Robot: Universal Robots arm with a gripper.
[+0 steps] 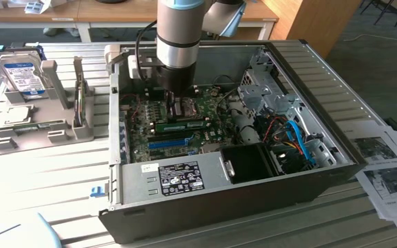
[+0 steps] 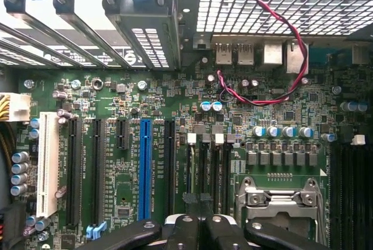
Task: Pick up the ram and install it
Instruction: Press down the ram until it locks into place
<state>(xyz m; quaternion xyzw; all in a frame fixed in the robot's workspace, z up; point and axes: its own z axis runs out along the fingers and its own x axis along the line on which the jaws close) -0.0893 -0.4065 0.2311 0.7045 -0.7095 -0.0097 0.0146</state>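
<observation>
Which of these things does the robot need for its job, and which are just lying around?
For the job: ram, gripper, motherboard, computer case.
Lying about: hard drive, papers, grey rack.

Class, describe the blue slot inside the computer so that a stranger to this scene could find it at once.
Find the open computer case on the slatted table and look at the green circuit board inside it. Among the long slots side by side there, the blue slot is the single bright blue one; its neighbours are black slots and a white slot.
</observation>
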